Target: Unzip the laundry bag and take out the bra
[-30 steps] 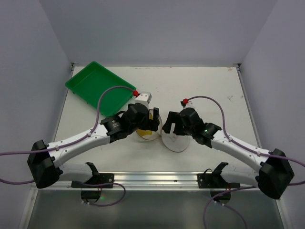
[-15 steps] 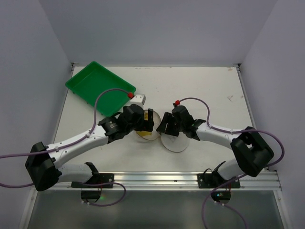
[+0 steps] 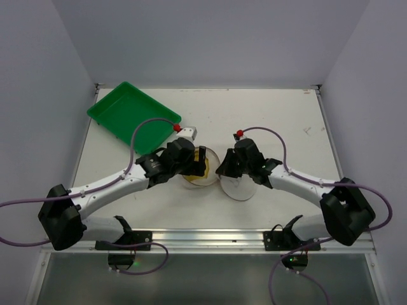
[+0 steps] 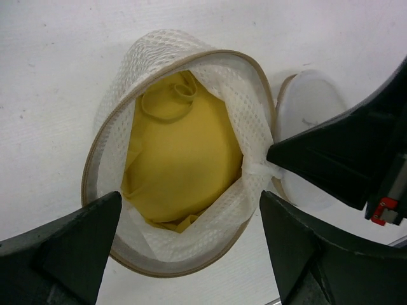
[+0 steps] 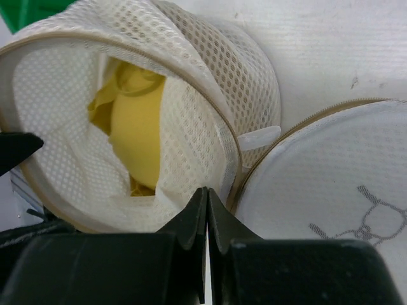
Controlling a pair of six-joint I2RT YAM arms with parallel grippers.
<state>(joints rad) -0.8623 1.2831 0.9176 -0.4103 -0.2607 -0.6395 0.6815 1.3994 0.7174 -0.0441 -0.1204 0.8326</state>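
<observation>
Mostly hidden inside the open bag (image 4: 159, 47), the bra (image 4: 181, 159) shows only yellow fabric. The bag is mid-table (image 3: 286, 114), nearer the front edge, with its lid (image 5: 331, 178) flat alongside. The left gripper (image 4: 189, 203) gapes wide over the mouth. The right gripper (image 5: 207, 194) is closed at the rim; whether it pinches mesh is unclear.

The right hand (image 5: 207, 192), spread wide a second ago, has closed fully, its tips now at the rim of the small round white mesh laundry bag (image 4: 245, 95). The left hand (image 4: 189, 200) has come down a little towards the mustard-yellow fabric bra (image 4: 184, 152) below it.
</observation>
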